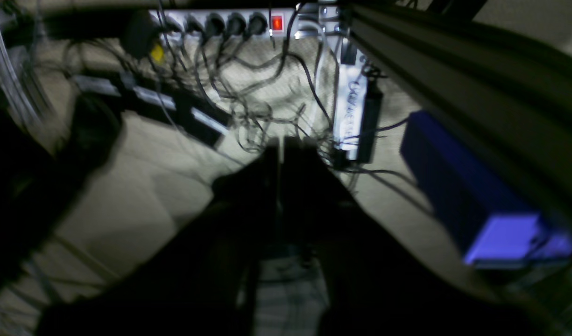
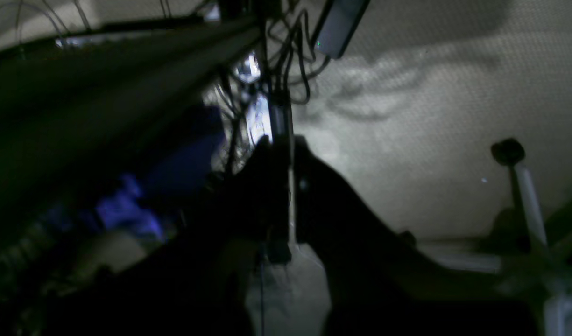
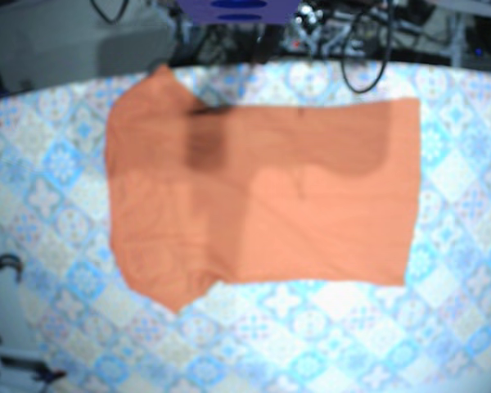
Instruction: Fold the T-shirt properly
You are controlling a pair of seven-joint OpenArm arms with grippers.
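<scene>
An orange T-shirt lies spread flat and sideways on the patterned tablecloth in the base view, sleeves pointing up and down at its left end. A shadow covers much of its upper part. Neither arm shows in the base view. The left wrist view looks off the table at the floor, and my left gripper has its dark fingers pressed together with nothing between them. In the dim right wrist view, my right gripper is shut too, on nothing. The shirt appears in neither wrist view.
Below the left gripper are a power strip, tangled cables, a white adapter, a blue box and a dark frame rail. A blue device and cables sit behind the table's far edge.
</scene>
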